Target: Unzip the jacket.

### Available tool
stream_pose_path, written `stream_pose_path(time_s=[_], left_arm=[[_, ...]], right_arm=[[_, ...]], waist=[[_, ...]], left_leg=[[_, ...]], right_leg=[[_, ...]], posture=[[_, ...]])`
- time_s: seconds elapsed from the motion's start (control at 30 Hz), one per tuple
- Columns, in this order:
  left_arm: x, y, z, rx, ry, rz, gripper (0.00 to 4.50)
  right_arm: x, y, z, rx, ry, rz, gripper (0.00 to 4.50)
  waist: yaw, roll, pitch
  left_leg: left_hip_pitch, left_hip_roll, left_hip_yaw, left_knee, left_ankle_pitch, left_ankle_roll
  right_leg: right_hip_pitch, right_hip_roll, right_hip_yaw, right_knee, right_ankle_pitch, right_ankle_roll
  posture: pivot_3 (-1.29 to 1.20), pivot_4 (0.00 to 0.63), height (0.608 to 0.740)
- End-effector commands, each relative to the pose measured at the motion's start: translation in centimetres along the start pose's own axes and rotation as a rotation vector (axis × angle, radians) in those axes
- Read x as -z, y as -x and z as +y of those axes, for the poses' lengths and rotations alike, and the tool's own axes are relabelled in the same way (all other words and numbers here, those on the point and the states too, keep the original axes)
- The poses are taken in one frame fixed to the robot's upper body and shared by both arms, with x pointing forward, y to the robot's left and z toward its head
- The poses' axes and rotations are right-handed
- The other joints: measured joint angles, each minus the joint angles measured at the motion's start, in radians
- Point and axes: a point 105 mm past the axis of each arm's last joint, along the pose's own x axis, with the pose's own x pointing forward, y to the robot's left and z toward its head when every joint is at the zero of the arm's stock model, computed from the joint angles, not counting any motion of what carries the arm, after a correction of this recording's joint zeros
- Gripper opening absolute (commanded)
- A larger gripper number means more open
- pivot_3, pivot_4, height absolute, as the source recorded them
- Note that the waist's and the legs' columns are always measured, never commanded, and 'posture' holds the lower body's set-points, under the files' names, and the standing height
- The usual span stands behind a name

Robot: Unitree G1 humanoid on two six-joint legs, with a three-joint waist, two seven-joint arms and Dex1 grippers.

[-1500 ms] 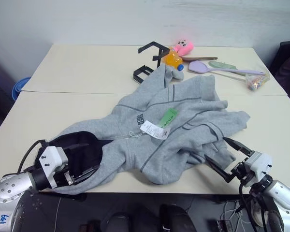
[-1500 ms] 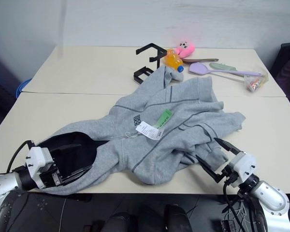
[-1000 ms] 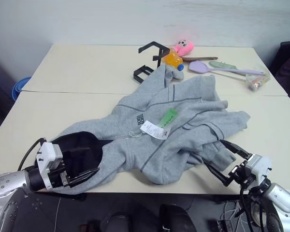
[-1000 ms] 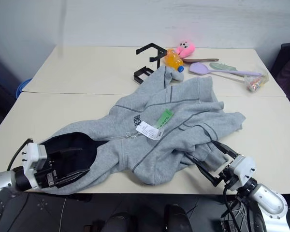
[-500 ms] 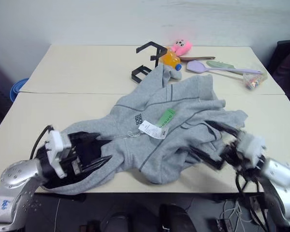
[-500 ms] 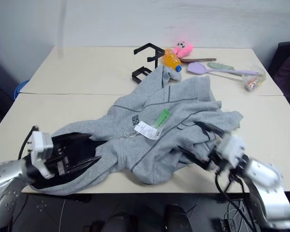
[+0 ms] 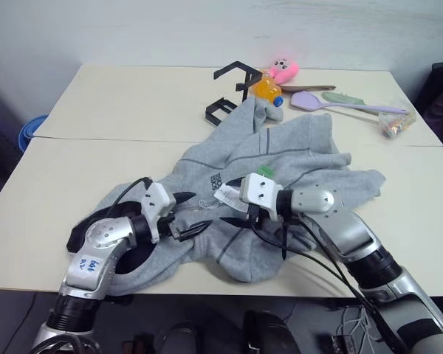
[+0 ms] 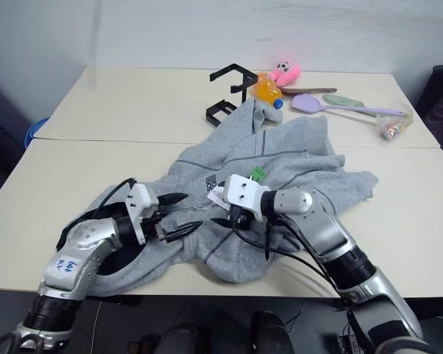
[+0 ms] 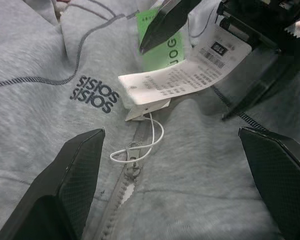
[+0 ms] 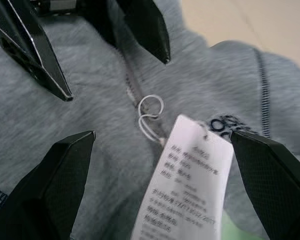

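The light grey jacket (image 7: 295, 151) lies crumpled across the middle of the table, its black hood lining (image 7: 122, 258) at the near left. Its white hang tag (image 9: 185, 75) and green hang tag (image 9: 157, 47) rest by the dark chest logo (image 9: 94, 95). The zip pull (image 9: 132, 167), with a white string loop, sits just below the tags. My left gripper (image 7: 194, 212) hovers open over the chest, pointing at the pull. Facing it from the other side, my right gripper (image 7: 232, 200) is open too, close above the white tag. Neither holds anything.
At the table's far side stand two black brackets (image 7: 232, 74), an orange bottle (image 7: 266, 90), a pink plush toy (image 7: 284, 70), purple and green spoons (image 7: 340, 103) and a small bag (image 7: 393, 125). A seam (image 7: 96, 140) crosses the table (image 7: 59, 192).
Both grippers have swung in from the table's near edge to the middle of the jacket and now face each other over the tags and zip pull. Both stay open.
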Motion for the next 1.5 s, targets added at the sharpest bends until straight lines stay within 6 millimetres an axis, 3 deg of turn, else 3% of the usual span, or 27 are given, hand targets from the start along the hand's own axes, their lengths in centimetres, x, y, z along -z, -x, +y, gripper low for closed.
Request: stream_pose_path(time_s=[0.03, 0.27, 0.57, 0.7, 0.83, 1.03, 1.13, 1.23, 1.5], left_arm=[[0.7, -0.6, -0.3, 0.021, -0.022, 0.040, 4.50], [4.6, -0.5, 0.4, -0.049, 0.015, 0.196, 4.50], [5.1, -0.4, 0.2, -0.052, 0.040, 0.201, 4.50], [5.2, -0.4, 0.2, -0.049, 0.041, 0.203, 4.50], [5.3, -0.2, 0.4, -0.059, 0.045, 0.202, 4.50], [5.4, -0.3, 0.4, -0.064, 0.049, 0.198, 4.50], [5.3, -0.2, 0.4, -0.074, 0.059, 0.191, 4.50], [5.3, -0.1, 0.5, -0.082, 0.072, 0.191, 4.50], [5.6, 0.0, 0.6, -0.086, 0.088, 0.197, 4.50]], right_arm=[[-0.8, 0.2, -1.4, 0.048, 0.035, 0.010, 4.48], [-0.1, 0.8, -4.0, 0.151, 0.015, 0.061, 4.48], [1.3, 1.6, -6.9, 0.294, -0.002, 0.109, 4.48], [1.5, 1.3, -6.5, 0.253, -0.005, 0.107, 4.48], [1.2, 0.2, -4.6, 0.141, -0.003, 0.096, 4.48], [1.7, -1.5, -5.0, 0.210, 0.094, 0.100, 4.48], [1.8, -1.6, -4.8, 0.204, 0.123, 0.083, 3.91], [1.9, -1.1, -4.8, 0.200, 0.167, 0.080, 2.86], [3.0, 1.7, -7.8, 0.373, 0.204, 0.071, 0.07]], waist=[[-0.001, 0.000, 0.000], [-0.002, 0.000, 0.000], [-0.003, 0.000, 0.000], [-0.004, 0.000, 0.000], [-0.004, 0.000, 0.000], [-0.007, 0.000, 0.000], [-0.008, 0.000, 0.000], [-0.012, 0.000, 0.000], [-0.019, 0.000, 0.000]], left_leg=[[0.000, 0.000, 0.000, 0.000, 0.000, 0.000], [0.000, 0.001, 0.000, 0.001, 0.000, 0.000], [0.003, 0.001, -0.001, 0.001, 0.000, 0.000], [0.003, 0.001, -0.001, 0.001, 0.000, -0.001], [0.003, 0.001, -0.001, 0.001, 0.000, -0.001], [0.004, 0.001, -0.001, 0.001, 0.001, -0.001], [0.004, 0.001, -0.001, 0.001, 0.001, -0.001], [0.003, 0.001, -0.001, 0.001, 0.001, -0.002], [0.004, 0.001, -0.002, 0.001, 0.001, -0.002]], right_leg=[[0.000, 0.000, 0.000, 0.000, 0.000, 0.000], [0.001, -0.003, -0.001, 0.000, 0.000, 0.000], [0.003, -0.004, 0.001, 0.000, 0.000, 0.001], [0.003, -0.004, 0.002, 0.000, 0.000, 0.001], [0.003, -0.004, 0.002, 0.000, 0.000, 0.001], [0.003, -0.004, 0.003, 0.001, 0.000, 0.001], [0.003, -0.004, 0.003, 0.001, 0.000, 0.001], [0.003, -0.004, 0.003, 0.001, 0.000, 0.001], [0.004, -0.004, 0.003, 0.001, 0.000, 0.001]], posture=[[0.00, 0.150, 0.740], [0.00, 0.150, 0.740], [0.00, 0.150, 0.740], [0.00, 0.150, 0.740], [0.00, 0.150, 0.740], [0.00, 0.150, 0.740], [0.00, 0.150, 0.740], [0.00, 0.150, 0.740], [0.00, 0.150, 0.740]])
